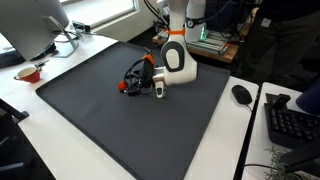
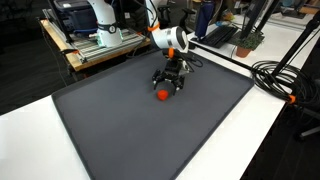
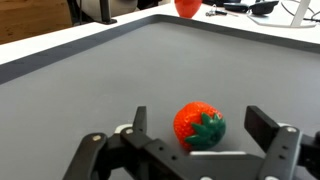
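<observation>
A red toy strawberry (image 3: 199, 126) with a green leaf cap lies on the dark grey mat (image 3: 120, 70). In the wrist view it sits between my two black fingers, with gaps on both sides. My gripper (image 3: 200, 128) is open and low over the mat, around the strawberry without touching it. In both exterior views the gripper (image 1: 140, 82) (image 2: 168, 84) is down at the mat near its far side, and the strawberry shows as a red spot at the fingertips (image 1: 124, 88) (image 2: 161, 95).
A red mug (image 1: 27, 72) stands on the white table beside a monitor (image 1: 30, 25). A mouse (image 1: 241, 94) and a keyboard (image 1: 292, 122) lie off the mat's other side. Black cables (image 2: 285, 80) run along the table edge.
</observation>
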Controlling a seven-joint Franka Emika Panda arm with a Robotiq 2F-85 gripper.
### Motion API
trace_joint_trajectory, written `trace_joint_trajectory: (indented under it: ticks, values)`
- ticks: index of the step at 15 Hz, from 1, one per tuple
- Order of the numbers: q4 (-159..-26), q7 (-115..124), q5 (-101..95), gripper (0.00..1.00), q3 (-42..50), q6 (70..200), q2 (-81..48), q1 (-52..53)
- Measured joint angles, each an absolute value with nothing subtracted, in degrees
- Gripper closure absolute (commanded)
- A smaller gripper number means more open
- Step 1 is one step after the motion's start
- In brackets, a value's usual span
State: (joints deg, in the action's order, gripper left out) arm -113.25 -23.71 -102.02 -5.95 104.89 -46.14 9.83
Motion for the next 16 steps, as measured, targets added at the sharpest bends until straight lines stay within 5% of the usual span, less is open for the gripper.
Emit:
trace_joint_trajectory:
  ticks: [16]
  values:
    - [-113.98,-30.54,-98.95,0.0,-6.5,116.51,-42.45,6.06]
